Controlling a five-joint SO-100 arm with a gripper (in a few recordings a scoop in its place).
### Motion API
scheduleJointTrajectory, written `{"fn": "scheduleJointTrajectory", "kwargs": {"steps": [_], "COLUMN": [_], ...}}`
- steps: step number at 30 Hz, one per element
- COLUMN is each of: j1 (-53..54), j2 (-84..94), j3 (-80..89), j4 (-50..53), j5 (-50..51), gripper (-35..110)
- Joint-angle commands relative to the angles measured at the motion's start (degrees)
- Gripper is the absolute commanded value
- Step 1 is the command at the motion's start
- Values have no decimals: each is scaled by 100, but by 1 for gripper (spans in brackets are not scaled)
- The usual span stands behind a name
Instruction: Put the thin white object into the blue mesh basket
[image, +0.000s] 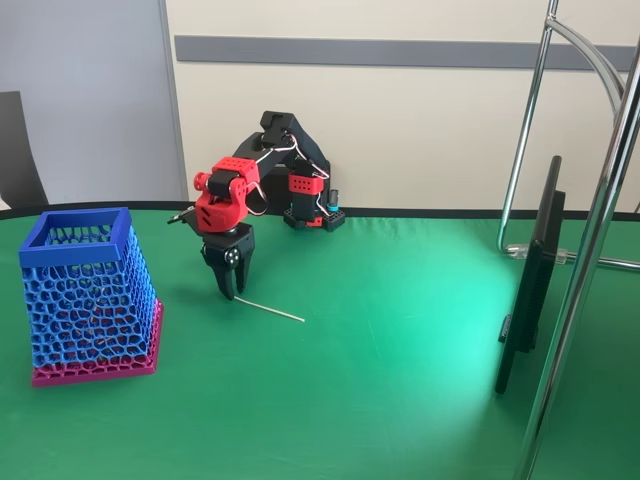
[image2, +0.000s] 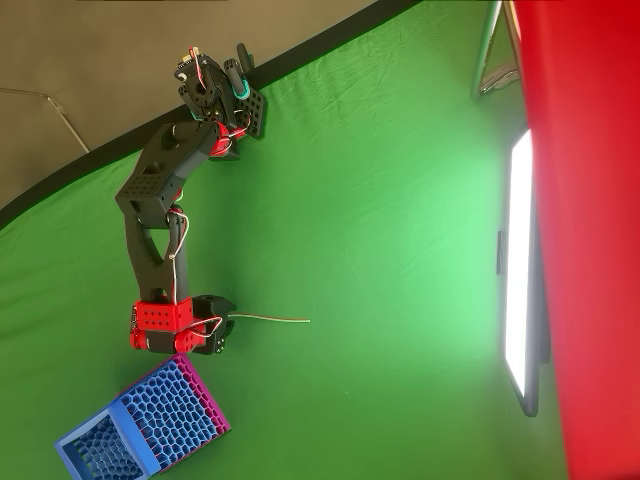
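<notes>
Red-black gripper (image: 229, 291) jaws near-closed on end of thin whitish stick (image: 272, 310) right of blue mesh basket (image: 88, 290); the end-grip may let it pivot and slip out.

The black-and-red arm (image: 262, 170) is reaching forward from its base, elbow raised, wrist bending down; its black two-finger gripper (image: 231, 292) is pointing at the table, fingers close together, tips nearly meeting.

An office or lab corner set up for robot trials: a desk (image: 400, 380) draped in green cloth, plain cream wall panels (image: 400, 120) with a grey rail, a chrome stand (image: 590, 250), and a monitor (image: 530, 280) on edge.
</notes>
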Motion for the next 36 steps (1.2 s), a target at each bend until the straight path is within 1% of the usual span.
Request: {"fn": "scheduleJointTrajectory", "kwargs": {"steps": [1, 19, 23, 25, 36], "j1": [35, 132, 149, 158, 141], "j2": [26, -237, -281, -299, -185], "j3": [-202, -378, -457, -475, -404], "j4": [44, 132, 132, 132, 141], "j5": [-53, -53, -62, -70, -44], "gripper": [15, 14, 9, 1, 1]}}
